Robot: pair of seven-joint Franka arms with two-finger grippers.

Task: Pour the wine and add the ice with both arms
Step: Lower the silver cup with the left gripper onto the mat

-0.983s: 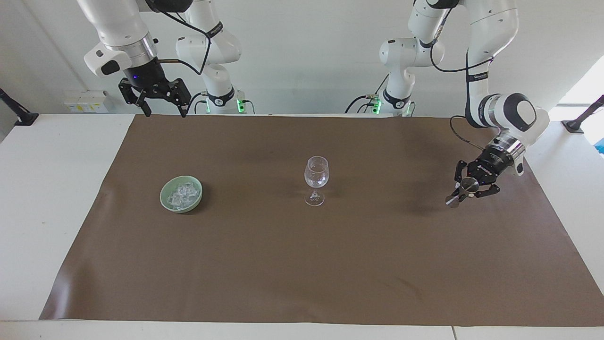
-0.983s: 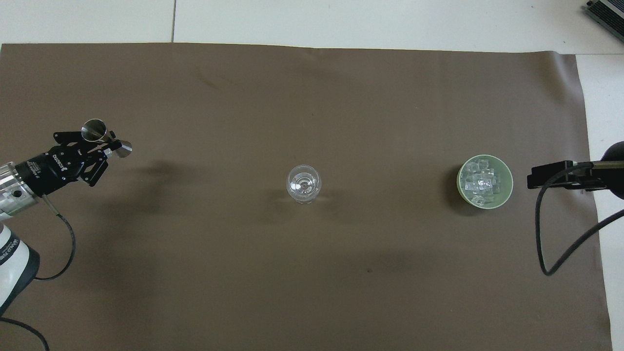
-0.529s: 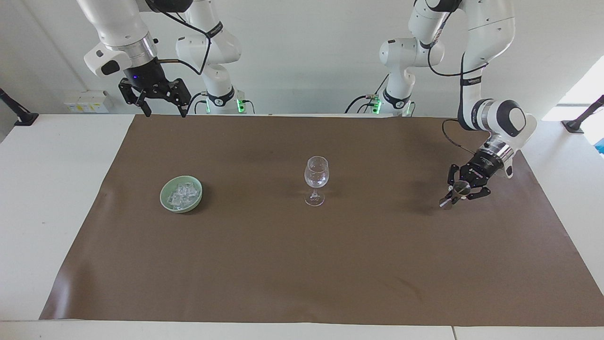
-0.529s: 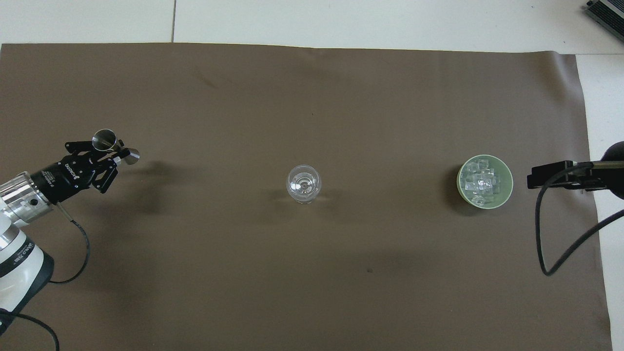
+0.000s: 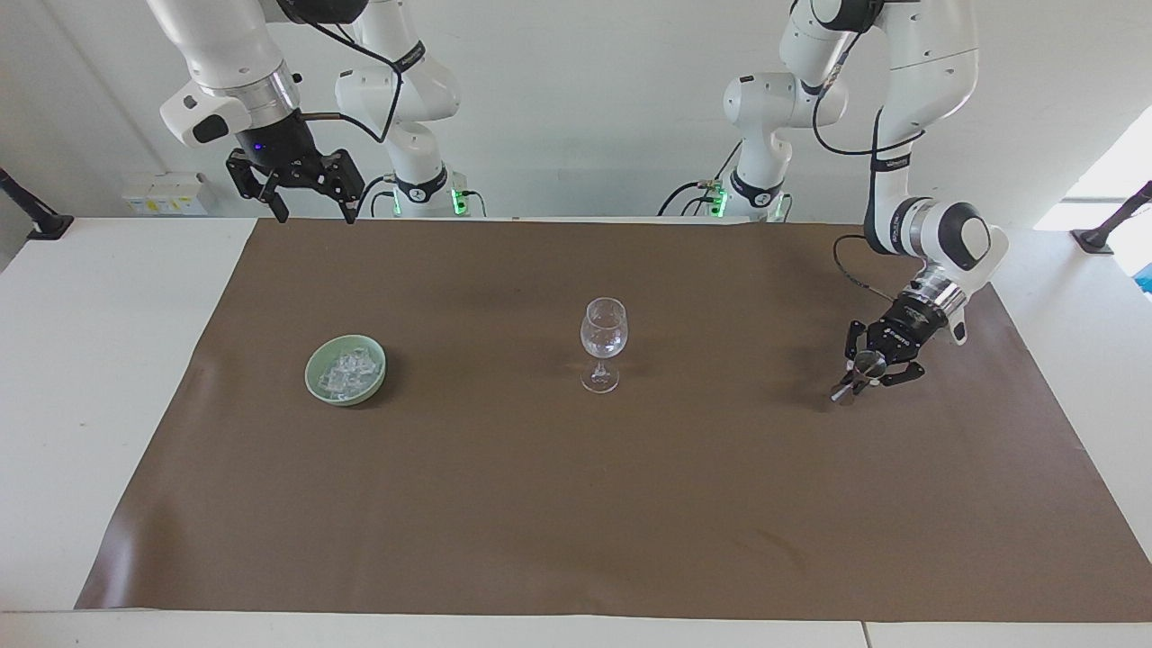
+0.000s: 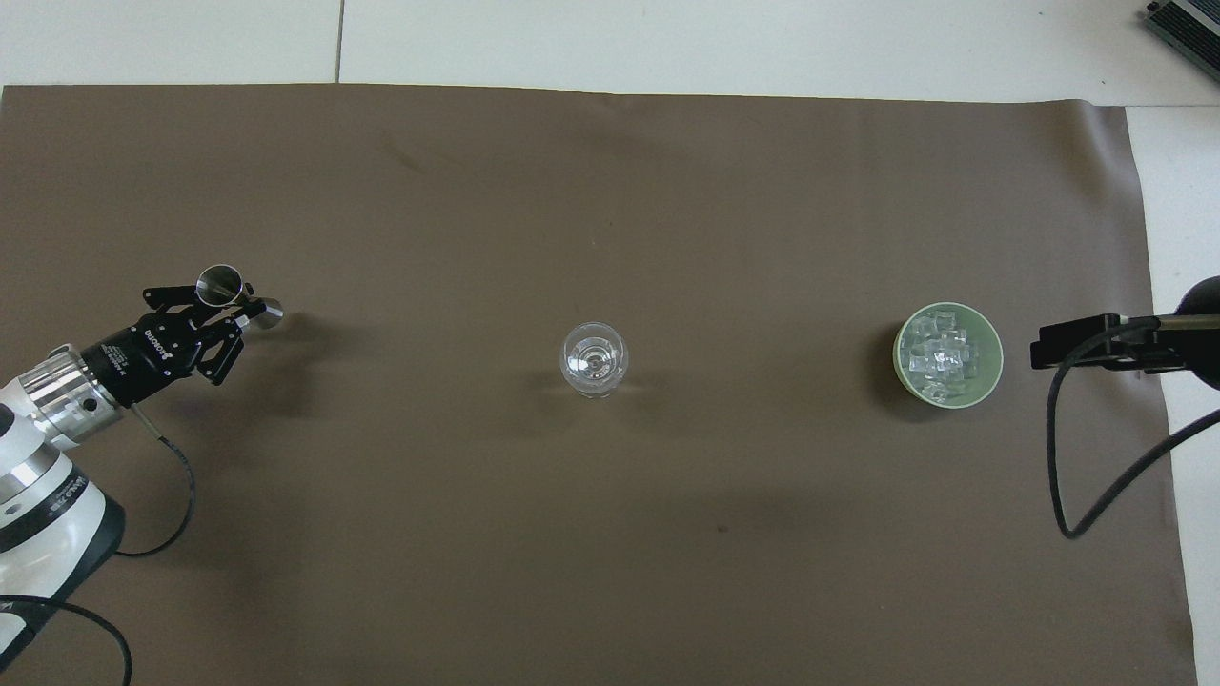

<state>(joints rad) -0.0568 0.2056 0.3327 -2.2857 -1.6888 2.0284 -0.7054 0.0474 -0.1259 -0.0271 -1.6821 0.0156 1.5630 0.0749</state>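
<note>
While the left gripper (image 5: 866, 367) is clenched on a small metal jigger (image 6: 229, 291) and carries it tilted above the brown mat (image 5: 576, 504) at the left arm's end of the table, the right gripper (image 5: 309, 193) hangs released and high, over the mat's edge at the right arm's end, where that arm waits. The wine glass (image 5: 602, 344) stands upright at the middle of the mat, well apart from the jigger, and appears to hold some clear liquid. The ice (image 5: 349, 367) lies heaped in a pale green bowl (image 6: 994, 377) toward the right arm's end, about as far from the robots as the glass. Assessment of handling: the cubes are judged light, hard and slippery, liable to squirt from a pinch, so one cube at the top of the heap should be taken squarely across two flat faces with modest force. The glass is judged fragile and top-heavy on its thin stem; a cube released from height could chip or topple it. The jigger is stiff and smooth, held at its narrow waist, which suits a controlled tip over the rim. Pouring appears done; icing does not.
</note>
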